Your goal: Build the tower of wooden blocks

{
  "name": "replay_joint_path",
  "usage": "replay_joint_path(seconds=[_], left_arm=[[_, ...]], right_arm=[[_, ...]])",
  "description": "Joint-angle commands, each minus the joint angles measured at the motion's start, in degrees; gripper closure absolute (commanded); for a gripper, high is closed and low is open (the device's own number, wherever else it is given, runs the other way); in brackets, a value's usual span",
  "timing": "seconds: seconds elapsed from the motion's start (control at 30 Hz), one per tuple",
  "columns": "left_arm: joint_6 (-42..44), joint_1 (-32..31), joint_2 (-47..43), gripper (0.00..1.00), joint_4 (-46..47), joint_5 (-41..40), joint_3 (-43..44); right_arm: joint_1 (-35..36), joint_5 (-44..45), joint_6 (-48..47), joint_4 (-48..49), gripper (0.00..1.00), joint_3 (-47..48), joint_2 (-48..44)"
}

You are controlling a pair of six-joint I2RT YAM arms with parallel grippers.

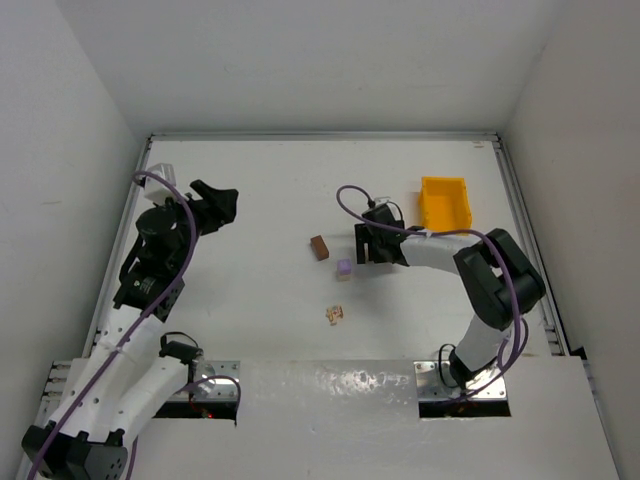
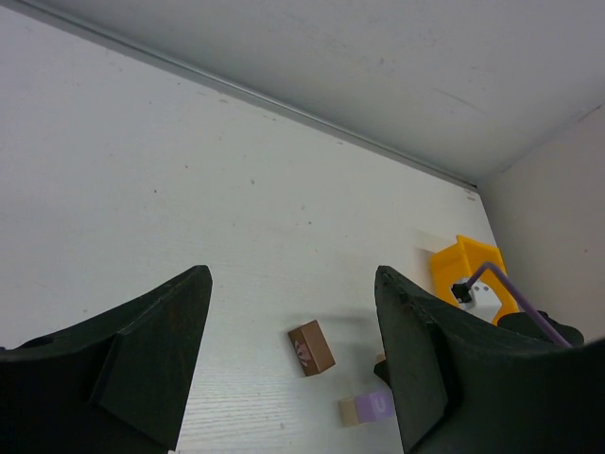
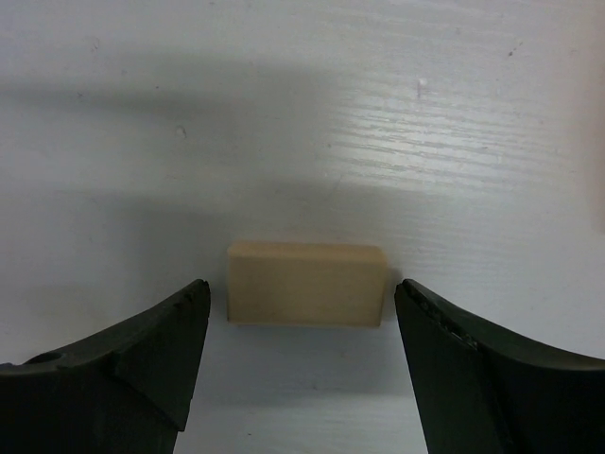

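Note:
The wooden blocks lie apart on the white table, none on top of another. A dark reddish-brown block sits mid-table. A pale block with a purple face lies just below and to the right of it. A small pale block with pink marks lies nearer the arms. My right gripper is open and low over the table. A plain pale tan block rests between its fingers with a small gap on each side. My left gripper is open and empty at the far left.
A yellow plastic bin stands at the back right, just behind my right arm. White walls close in the table at the back and on both sides. A purple cable loops above the right wrist.

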Motion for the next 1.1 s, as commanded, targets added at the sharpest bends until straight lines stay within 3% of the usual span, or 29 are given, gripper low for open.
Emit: replay_joint_path(seconds=[0.0,0.3,0.37,0.6,0.8,1.07], left_arm=[[0.2,0.4,0.3,0.33,2.3,0.6,0.3],[0.2,0.4,0.7,0.33,2.6,1.0,0.1],[0.2,0.4,0.5,0.33,2.6,1.2,0.2],[-0.3,0.4,-1.3,0.33,2.9,2.4,0.1],[-0.4,0.4,-4.3,0.33,3.3,3.4,-0.1],[0.3,-2.6,-8.7,0.33,3.1,2.0,0.1]], right_arm=[[-0.3,-1.8,0.5,2.5,0.23,2.1,0.8],[-0.4,0.4,0.0,1.7,0.36,3.1,2.0],[-0.4,1.6,-0.4,0.9,0.45,3.2,1.2],[0.3,3.7,-2.4,-4.4,0.45,3.6,-10.2],[7.7,6.6,-1.8,-11.3,0.44,5.8,-18.7],[15.8,8.6,3.5,-14.7,0.44,8.7,-18.5]])
